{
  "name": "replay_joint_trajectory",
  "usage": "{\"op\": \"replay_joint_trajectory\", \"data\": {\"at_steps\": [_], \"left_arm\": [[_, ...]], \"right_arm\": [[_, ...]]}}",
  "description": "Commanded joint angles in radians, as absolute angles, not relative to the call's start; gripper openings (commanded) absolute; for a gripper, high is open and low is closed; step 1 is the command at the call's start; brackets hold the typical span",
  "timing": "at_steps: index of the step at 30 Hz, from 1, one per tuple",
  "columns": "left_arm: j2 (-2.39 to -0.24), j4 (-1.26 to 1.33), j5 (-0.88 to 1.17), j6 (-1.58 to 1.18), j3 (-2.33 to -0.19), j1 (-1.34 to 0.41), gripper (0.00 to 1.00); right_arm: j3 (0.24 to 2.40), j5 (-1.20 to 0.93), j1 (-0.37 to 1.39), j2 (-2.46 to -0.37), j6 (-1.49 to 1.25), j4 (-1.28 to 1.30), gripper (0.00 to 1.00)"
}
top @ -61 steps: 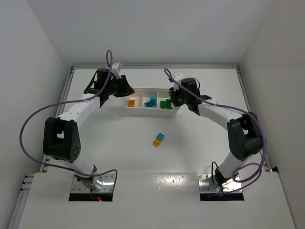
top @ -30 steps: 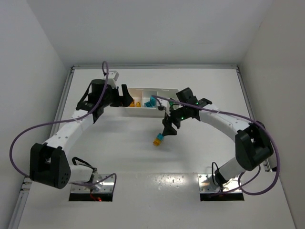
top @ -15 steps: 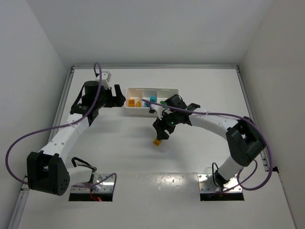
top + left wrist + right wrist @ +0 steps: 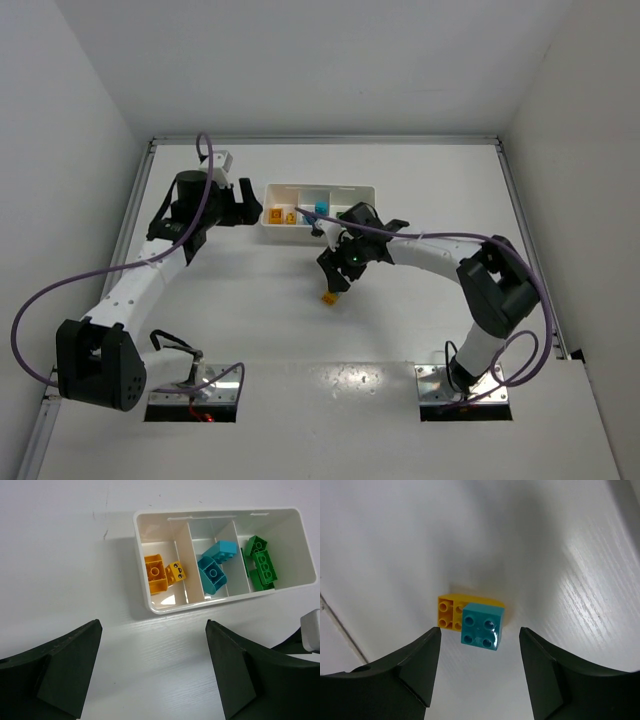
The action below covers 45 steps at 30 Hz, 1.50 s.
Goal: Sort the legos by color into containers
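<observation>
White tbl (image 4: 440,190), faint wood grain in the wrist views. White walls (image 4: 320,60) on L, R and far sides, metal rail (image 4: 320,140) along the far edge. Purple cables (image 4: 60,270) loop off both arms.

Tray (image 4: 352,189) sits by the far edge, abt midway betw. the L and R edges. L gripper (image 4: 248,203) hovers just off the tray's L end, spread wide, holding nothing. R gripper (image 4: 338,278) is nearer tbl centre, also spread and empty.

Top view shows only an orange brick (image 4: 328,297) under the R gripper. R wrist view shows a cyan brick (image 4: 481,625) sitting on one end of it, both in line w/ the gap betw. the fingers (image 4: 405,665), not touching them.

Only the L wrist view shows the tray contents clearly: orange bricks (image 4: 160,573) in the L compartment, cyan bricks (image 4: 215,570) in the mid, green bricks (image 4: 261,566) in the R.
</observation>
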State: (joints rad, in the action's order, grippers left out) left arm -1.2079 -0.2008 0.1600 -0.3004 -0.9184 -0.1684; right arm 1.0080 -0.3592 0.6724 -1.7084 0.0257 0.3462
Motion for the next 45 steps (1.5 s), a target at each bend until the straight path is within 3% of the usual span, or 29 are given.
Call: {"op": "replay_joint_trajectory", "data": {"at_steps": [1,6,12,17,21,22,25,28,31,33,36,41,45], "left_arm": [[-1.197,-0.164,0.160,-0.299,-0.908,-0.156,0.91],[-1.206,-0.164,0.160,-0.299,-0.908,-0.156,0.91],[-1.215,-0.164,0.160,-0.299,-0.917,-0.156,0.91],[-1.224,-0.164,0.160,-0.299,-0.917,-0.147,0.91],[-1.224,-0.164,0.160,-0.299,-0.917,-0.147,0.91],[-1.224,-0.164,0.169,-0.299,-0.917,-0.147,0.91],[-1.224,-0.164,0.215,-0.299,-0.917,-0.138,0.91],[-1.203,-0.144,0.388,-0.275,-0.893,-0.129,0.90],[-1.192,-0.134,0.686,-0.250,-0.864,-0.104,0.90],[-1.203,-0.080,0.943,-0.250,-0.842,-0.072,0.90],[-1.212,-0.058,1.086,-0.273,-0.842,-0.072,0.90],[-1.212,-0.083,1.045,-0.240,-0.860,-0.081,0.90],[-1.146,-0.107,0.852,-0.155,-0.851,-0.152,0.90]], "right_arm": [[1.008,-0.342,0.687,-1.718,0.021,0.327,0.64],[1.008,-0.333,0.687,-1.727,0.021,0.327,0.60],[1.008,-0.324,0.696,-1.761,0.044,0.336,0.47],[0.999,-0.324,0.706,-1.770,0.054,0.336,0.45],[0.999,-0.314,0.706,-1.770,0.063,0.327,0.26],[0.999,-0.314,0.706,-1.770,0.063,0.327,0.15],[1.018,-0.337,0.697,-1.759,0.063,0.327,0.02],[1.063,-0.422,0.669,-1.720,0.044,0.318,0.00],[1.124,-0.608,0.608,-1.701,-0.058,0.275,0.00],[1.161,-0.745,0.552,-1.715,-0.188,0.192,0.00],[1.199,-0.908,0.503,-1.747,-0.410,0.099,0.00],[1.175,-1.020,0.466,-1.779,-0.696,-0.156,0.00],[1.146,-1.048,0.446,-1.792,-0.911,-0.291,0.00]]}}
